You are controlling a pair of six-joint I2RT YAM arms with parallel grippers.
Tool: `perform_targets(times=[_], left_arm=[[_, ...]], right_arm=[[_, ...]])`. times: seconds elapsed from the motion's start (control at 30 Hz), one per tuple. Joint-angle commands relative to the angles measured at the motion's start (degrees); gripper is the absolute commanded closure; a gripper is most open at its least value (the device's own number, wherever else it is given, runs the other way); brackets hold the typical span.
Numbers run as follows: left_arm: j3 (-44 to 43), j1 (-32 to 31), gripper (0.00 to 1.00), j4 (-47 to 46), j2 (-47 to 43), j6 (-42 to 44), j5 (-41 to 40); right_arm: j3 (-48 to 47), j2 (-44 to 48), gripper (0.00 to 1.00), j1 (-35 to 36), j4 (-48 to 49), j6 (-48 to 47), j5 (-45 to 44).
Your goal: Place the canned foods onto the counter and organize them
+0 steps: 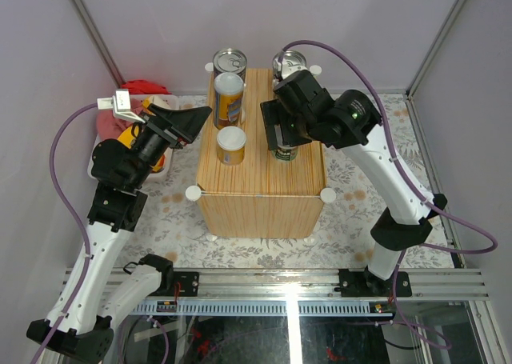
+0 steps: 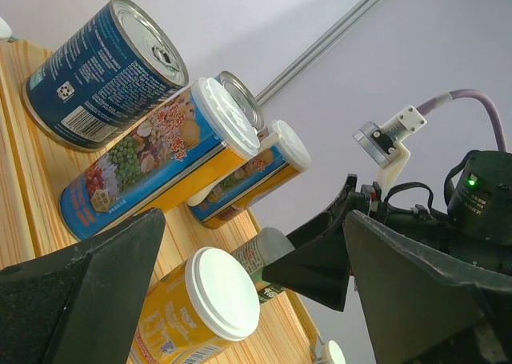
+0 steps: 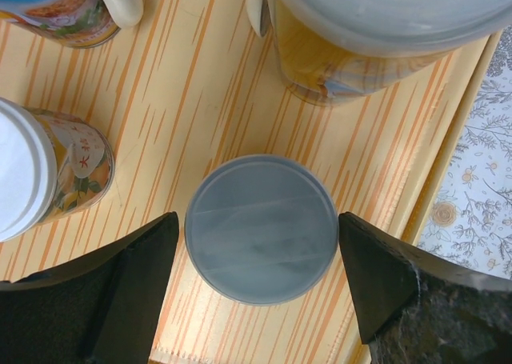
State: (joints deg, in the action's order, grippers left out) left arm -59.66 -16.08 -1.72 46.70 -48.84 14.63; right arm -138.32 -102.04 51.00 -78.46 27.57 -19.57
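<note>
Right claw (image 3: 258, 220) spread around can (image 3: 260, 248), overhead half-hidden

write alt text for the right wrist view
Straight down on a pale-lidded can standing on the wood-grain counter, the black fingers of the right gripper flanking it closely. Three more cans crowd the top and left edges; floral mat at right.

Print on the blue-labelled can (image 2: 84, 72) is too fine to read.
</note>
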Motion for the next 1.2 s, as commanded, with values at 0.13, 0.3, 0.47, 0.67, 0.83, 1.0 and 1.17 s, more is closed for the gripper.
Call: perform_targets(times=[0.13,0.3,0.47,0.67,0.83,1.0,1.17], left_arm=[[-0.16,-0.18,0.06,-1.59,-0.45,-0.12,1.08],[-0.02,-0.18,0.06,-2.01,-0.2,-0.34,1.13],[0.15,-0.14,0.06,-2.0,-0.38,-0.29,0.98],[0.51,-0.17,0.06,-1.97,-0.75,-0.2,0.68],[0.69,-0.18,0.06,-2.41,-0.63,-0.68,0.75],[-0.22,-0.19,0.06,-2.11,-0.32,-0.56,1.33],[-0.83,-0.16,0.06,-1.31,-0.82,-0.43,1.62]], right_arm=[[-1.16,4.65,0.15,0.5,3.99,-0.69,-3.02],[2.74,10.67,0.17,0.57,8.17,0.88,-5.41],[11.94,19.16,0.18,0.55,11.25,4.08,-15.01],[22.4,27.92,0.18,0.5,11.52,10.9,-27.06],[30.88,32.89,0.16,-1.46,7.3,19.69,-33.37],[46.01,38.99,0.13,-21.96,15.56,20.08,-18.98],[57.52,37.99,0.08,-40.93,22.29,23.79,-7.13]])
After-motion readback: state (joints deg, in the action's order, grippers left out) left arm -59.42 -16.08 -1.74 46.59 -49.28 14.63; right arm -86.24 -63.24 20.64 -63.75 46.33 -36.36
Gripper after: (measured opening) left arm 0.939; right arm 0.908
